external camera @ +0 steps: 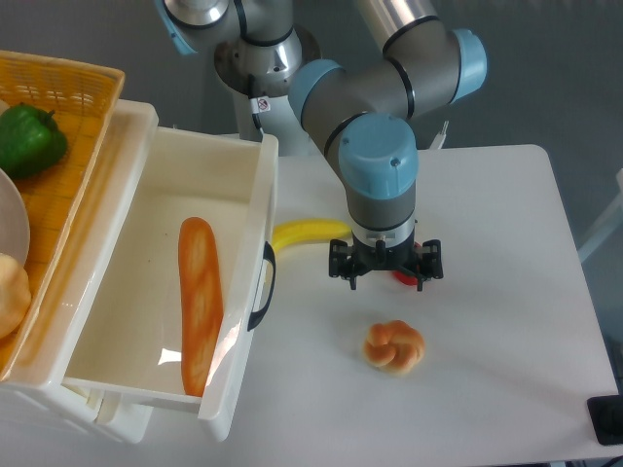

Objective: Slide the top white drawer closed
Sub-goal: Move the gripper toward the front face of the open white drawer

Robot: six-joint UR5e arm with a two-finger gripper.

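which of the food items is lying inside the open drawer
The long baguette, lying lengthwise in the top white drawer. The banana and the knotted bun lie out on the table, and the green pepper sits in the wicker basket.

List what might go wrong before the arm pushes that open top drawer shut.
1. The gripper hangs over the table to the right of the top white drawer, so sweeping toward the black handle could knock the banana lying between them.
2. A hard shove might roll the baguette inside.
3. An off-centre push at the handle may skew the drawer and jam it.
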